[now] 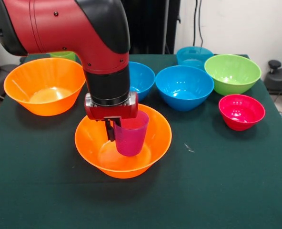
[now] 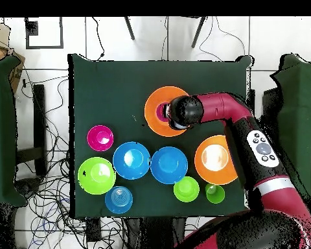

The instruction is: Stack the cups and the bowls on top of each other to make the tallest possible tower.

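Note:
My gripper [image 1: 115, 136] is shut on the rim of the translucent purple-magenta cup [image 1: 131, 134], one finger outside its left wall. The cup hangs upright inside a large orange bowl [image 1: 153, 143] at the table's middle; whether its base touches the bowl I cannot tell. From overhead, the arm's head covers the gripper, and only a sliver of the cup [image 2: 161, 111] shows in that orange bowl [image 2: 155, 102]. A second orange bowl [image 1: 45, 86] stands empty at the left. The light green cup [image 2: 214, 193] stands beside a small lime bowl [image 2: 186, 189].
Two blue bowls [image 1: 142, 78] [image 1: 184, 87] stand side by side behind the held cup. A teal bowl [image 1: 194, 56], a large lime green bowl [image 1: 232, 72] and a small red-pink bowl [image 1: 241, 111] fill the right. Green cloth covers the table [image 1: 217, 181].

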Motion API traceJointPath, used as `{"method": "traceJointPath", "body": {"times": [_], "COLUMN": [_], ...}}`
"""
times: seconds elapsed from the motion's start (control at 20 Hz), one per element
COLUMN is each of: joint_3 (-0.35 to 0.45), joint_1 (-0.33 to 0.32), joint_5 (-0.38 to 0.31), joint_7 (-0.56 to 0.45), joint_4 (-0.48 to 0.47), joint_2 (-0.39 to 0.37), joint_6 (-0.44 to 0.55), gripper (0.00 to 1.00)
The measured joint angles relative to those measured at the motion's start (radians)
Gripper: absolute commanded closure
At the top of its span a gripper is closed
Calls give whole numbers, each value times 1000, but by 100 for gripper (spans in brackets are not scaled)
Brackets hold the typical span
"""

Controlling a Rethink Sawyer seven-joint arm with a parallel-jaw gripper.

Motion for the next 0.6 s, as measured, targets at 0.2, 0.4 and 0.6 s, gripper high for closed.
{"method": "traceJointPath", "body": {"times": [0.2, 0.4, 0.6], "joint_3": [0, 0, 0], "joint_1": [-1, -1, -2], "joint_5": [-6, -7, -8], "joint_7": [0, 0, -14], "joint_4": [0, -1, -1], "joint_2": [1, 3, 4], "joint_6": [0, 0, 0], "gripper": [100, 100, 100]}}
